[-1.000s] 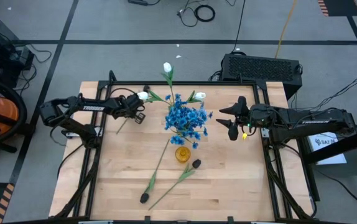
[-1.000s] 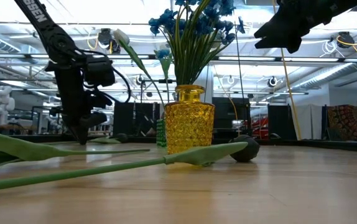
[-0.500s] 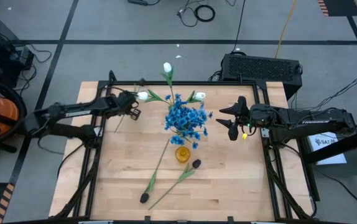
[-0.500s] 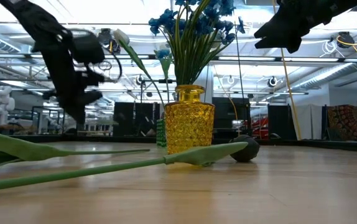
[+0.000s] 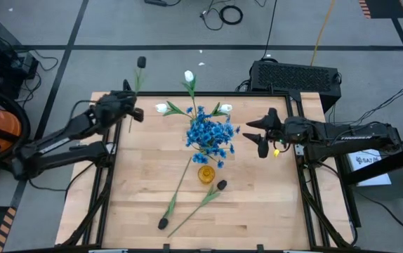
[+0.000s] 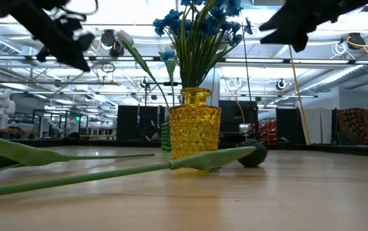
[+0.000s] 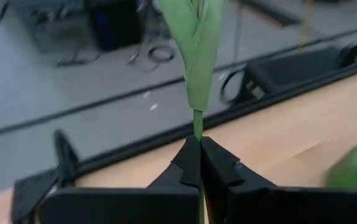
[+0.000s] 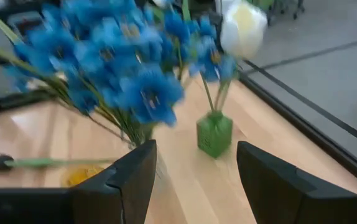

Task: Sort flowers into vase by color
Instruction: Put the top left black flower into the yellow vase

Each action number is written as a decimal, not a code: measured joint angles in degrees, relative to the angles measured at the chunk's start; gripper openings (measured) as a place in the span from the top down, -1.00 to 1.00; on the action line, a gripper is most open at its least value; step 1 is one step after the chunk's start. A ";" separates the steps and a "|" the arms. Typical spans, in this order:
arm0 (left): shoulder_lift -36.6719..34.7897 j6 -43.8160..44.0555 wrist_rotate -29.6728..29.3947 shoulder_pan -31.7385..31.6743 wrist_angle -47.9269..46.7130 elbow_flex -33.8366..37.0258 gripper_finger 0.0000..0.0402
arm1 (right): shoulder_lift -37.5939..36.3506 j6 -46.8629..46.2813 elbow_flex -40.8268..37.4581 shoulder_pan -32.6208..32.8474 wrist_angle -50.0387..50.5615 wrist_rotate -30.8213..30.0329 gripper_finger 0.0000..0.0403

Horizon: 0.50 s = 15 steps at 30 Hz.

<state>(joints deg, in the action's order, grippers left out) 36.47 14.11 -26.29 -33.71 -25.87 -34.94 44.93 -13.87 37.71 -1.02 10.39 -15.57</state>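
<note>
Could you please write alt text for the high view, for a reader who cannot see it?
The left gripper, shut on a dark-budded green flower stem, holds it above the wooden table's far-left corner. Mid-table, bright-blue flowers fill a clear glass vase; the open right gripper hovers beside them.

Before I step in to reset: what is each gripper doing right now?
Left gripper: shut on a dark-budded flower's stem, lifted at the table's far left corner.
Right gripper: open, empty, beside the blue flowers.
</note>
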 joint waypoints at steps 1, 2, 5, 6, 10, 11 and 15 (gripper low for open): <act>-1.73 -0.56 0.68 0.27 0.25 -0.21 1.00 | 0.00 0.02 0.00 0.00 -1.27 0.82 -0.07; -3.43 -1.24 1.47 0.59 0.83 -0.42 1.00 | 0.00 0.12 0.00 -0.01 -2.45 1.35 -0.07; -8.22 -3.24 4.51 1.76 1.55 -1.84 1.00 | 0.00 0.52 0.00 0.00 -5.68 4.09 -0.07; -9.57 -4.07 6.30 2.14 1.70 -2.47 1.00 | 0.00 0.54 0.00 0.00 -6.56 4.66 -0.07; -14.64 -4.45 18.54 4.11 5.59 -4.07 1.00 | 0.00 0.57 0.00 0.02 -9.54 6.14 -0.07; -15.71 -4.17 22.67 4.69 7.62 -4.07 1.00 | 0.00 0.57 0.00 0.03 -10.38 6.66 -0.07; -18.35 -1.98 36.94 7.42 16.99 -4.07 1.00 | 0.00 1.29 0.00 1.33 -13.90 6.95 -0.07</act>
<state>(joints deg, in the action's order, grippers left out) 18.12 12.13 10.66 -26.29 -8.87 -39.00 44.93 -12.57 37.71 0.32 -3.51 -8.62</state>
